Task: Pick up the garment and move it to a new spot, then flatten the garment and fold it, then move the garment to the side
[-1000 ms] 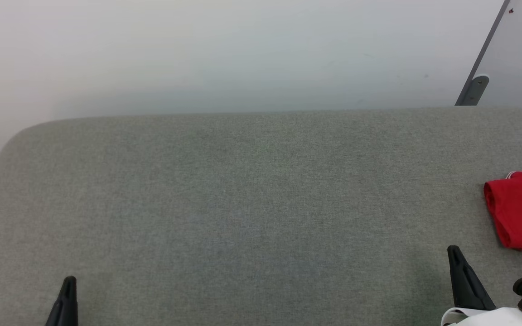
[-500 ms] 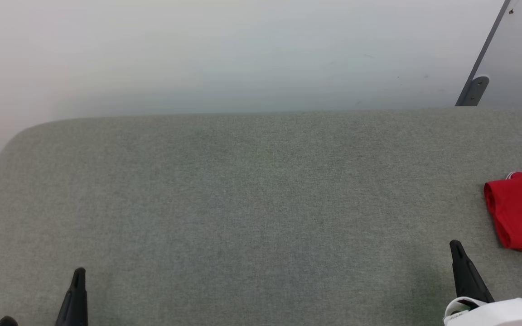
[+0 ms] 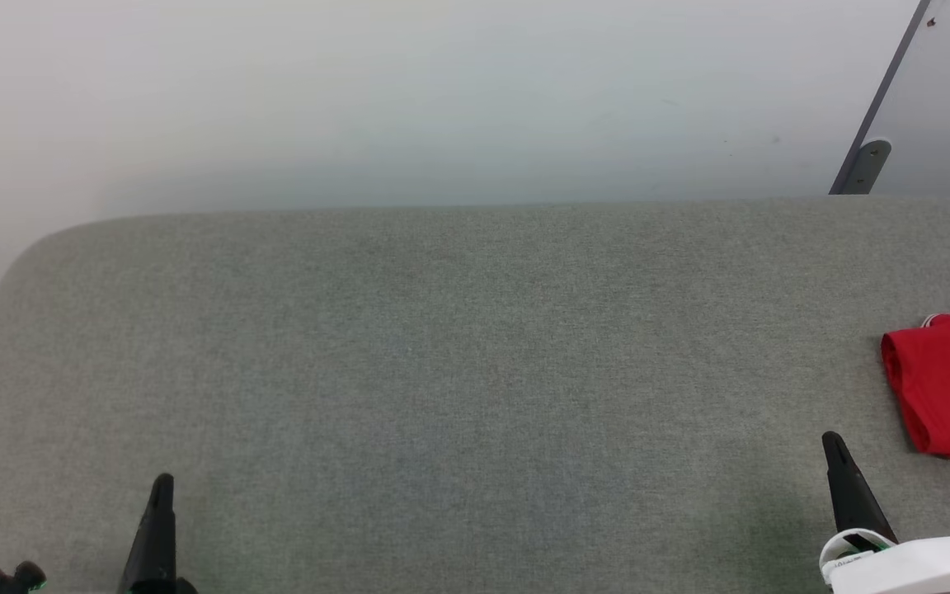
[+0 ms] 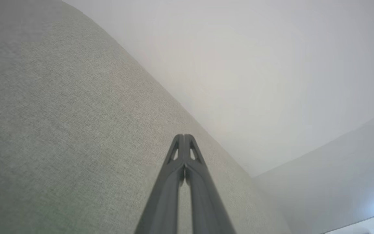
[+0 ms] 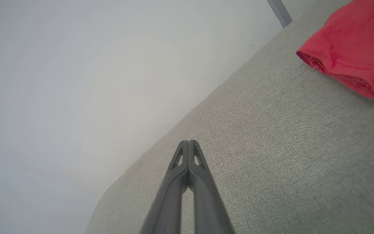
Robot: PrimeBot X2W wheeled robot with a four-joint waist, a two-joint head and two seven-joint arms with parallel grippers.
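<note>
Left end effector (image 3: 163,480) has advanced; the garment (image 3: 949,384) is cut off rightward.

- The right gripper (image 5: 188,144) rises from the bottom edge, its two dark fingers pressed together along their length, with nothing between them.
- It is over a grey woven fabric surface (image 5: 271,152) that slopes across the lower right.
- The garment (image 5: 352,45), red and folded with rolled edges, lies on that surface at the upper right, well apart from the fingertips.
- A pale wall (image 5: 76,81) lies behind, with a grey bar (image 5: 279,11) at the top.
</note>
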